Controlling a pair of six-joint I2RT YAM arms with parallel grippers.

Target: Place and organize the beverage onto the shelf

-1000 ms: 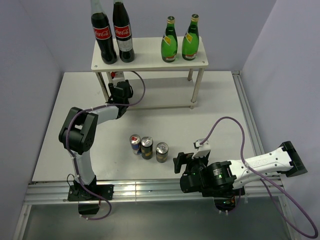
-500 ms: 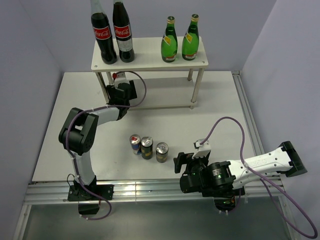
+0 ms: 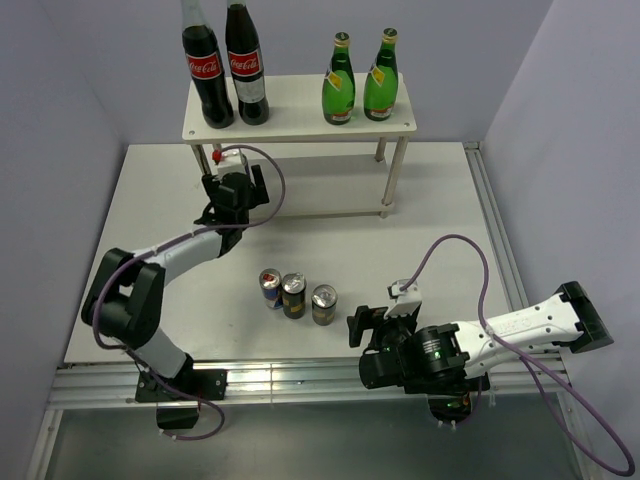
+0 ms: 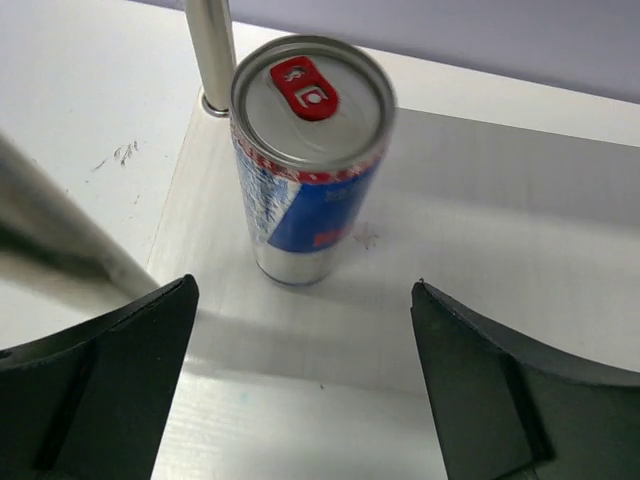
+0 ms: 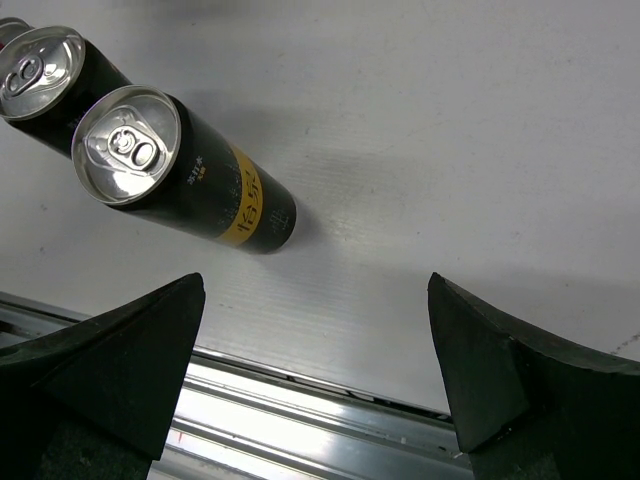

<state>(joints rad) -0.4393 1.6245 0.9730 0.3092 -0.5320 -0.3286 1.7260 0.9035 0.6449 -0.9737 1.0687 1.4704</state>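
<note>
Left jaws released: blue-and-silver can stands at twelve o'clock, tucked into the shelf corner, likely saving room; right jaws gape empty.

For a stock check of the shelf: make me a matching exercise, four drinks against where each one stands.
1. green bottles
2. cola bottles
3. blue-and-silver can, left wrist view
4. dark cans

A. on the table, off the shelf
B. top board, left end
C. lower board, beside a leg
D. top board, right end

Pairs: 1-D, 2-B, 3-C, 4-A
</note>
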